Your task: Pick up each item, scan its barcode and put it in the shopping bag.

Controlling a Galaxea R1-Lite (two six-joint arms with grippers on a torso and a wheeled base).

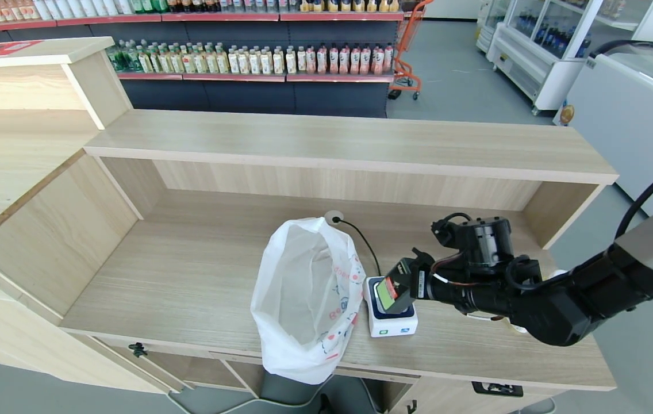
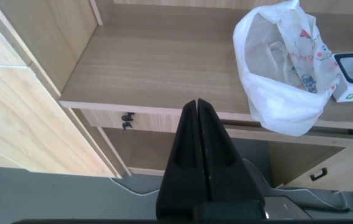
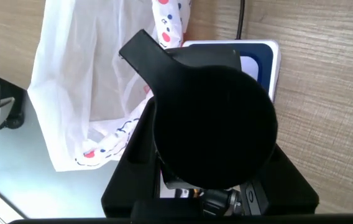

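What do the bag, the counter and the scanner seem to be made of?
Bag: thin white plastic film, seemingly; it is translucent and crinkled. Counter: wood or wood-look laminate, matt, with pale straight grain. Scanner: likely hard glossy plastic, white with a dark top.

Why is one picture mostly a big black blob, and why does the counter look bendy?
Right wrist view: the blob is something dark against the camera, hiding most of the white and blue scanner box. Head view: the wide lens curves the light wooden counter's edges, and light glows through the thin white plastic shopping bag beside the right gripper's green-labelled item.
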